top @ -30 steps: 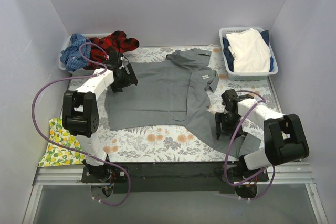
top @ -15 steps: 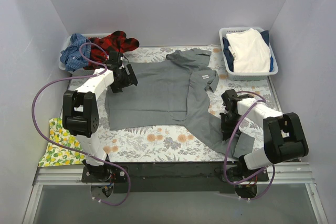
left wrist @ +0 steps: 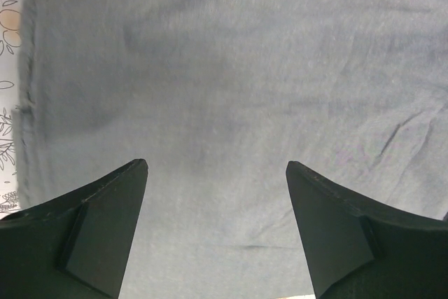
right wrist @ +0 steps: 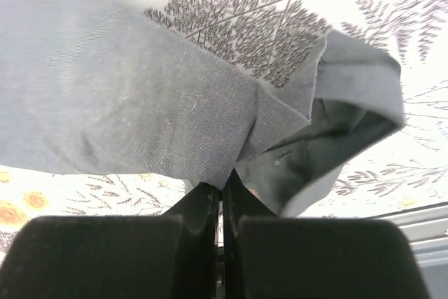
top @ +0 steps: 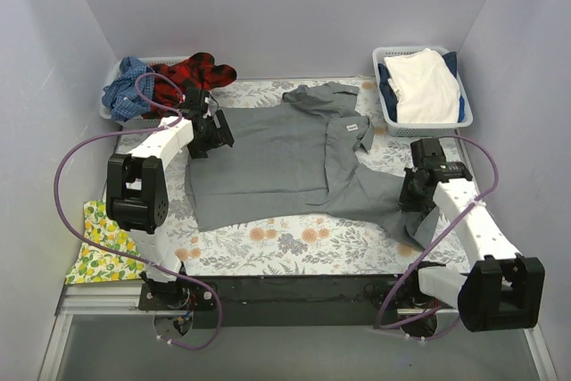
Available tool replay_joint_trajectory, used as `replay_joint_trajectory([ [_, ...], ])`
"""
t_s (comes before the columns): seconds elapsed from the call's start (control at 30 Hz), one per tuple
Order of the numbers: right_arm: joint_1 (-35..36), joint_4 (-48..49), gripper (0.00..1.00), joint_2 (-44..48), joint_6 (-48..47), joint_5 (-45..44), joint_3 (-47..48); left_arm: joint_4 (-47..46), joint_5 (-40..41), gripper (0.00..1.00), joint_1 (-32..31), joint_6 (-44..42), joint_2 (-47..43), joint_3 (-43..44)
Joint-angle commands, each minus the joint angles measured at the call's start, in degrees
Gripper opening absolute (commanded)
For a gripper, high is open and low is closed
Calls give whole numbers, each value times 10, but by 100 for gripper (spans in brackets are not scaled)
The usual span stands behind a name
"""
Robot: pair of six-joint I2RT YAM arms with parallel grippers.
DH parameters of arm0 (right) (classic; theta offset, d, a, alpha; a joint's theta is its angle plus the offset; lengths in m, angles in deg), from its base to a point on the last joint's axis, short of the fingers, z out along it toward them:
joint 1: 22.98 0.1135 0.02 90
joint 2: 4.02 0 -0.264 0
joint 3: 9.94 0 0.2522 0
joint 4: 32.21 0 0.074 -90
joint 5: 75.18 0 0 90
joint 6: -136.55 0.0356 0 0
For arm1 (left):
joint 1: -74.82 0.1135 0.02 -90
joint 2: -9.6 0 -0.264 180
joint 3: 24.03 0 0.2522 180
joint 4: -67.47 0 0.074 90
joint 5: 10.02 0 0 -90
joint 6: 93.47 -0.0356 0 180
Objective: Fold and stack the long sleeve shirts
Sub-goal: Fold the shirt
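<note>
On the left side of the fern-print table cover [top: 285,243], near the bunched red-black plaid shirt [top: 201,71] and blue checked shirt [top: 125,91], the left gripper [left wrist: 215,166] over the big plain grey button-up shirt [top: 268,158], fingers spread wide on nothing. Across the middle, flat, soft, light and floppy cloth, so best taken by an edge or cuff. On the right, the right gripper [right wrist: 221,197], fingers pressed together, pinching the edge of the long grey sleeve [right wrist: 140,103] by its cuff.

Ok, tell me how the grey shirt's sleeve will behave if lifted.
Probably floppy: the sleeve crumples where the right fingers pinch it. Likely tugs the grey shirt along, as it lies loose on the table cover. Seems light: thin cloth.
</note>
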Motion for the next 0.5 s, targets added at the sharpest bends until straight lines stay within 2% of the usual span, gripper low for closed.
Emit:
replay_joint_trajectory([
  [0.0,-12,4,1,54,-7,-49,20,-5,0,81,-1,-1,-12,-12],
  [0.47,-31,-22,1,187,-7,-67,40,-6,-17,80,-11,2,-14,-57],
])
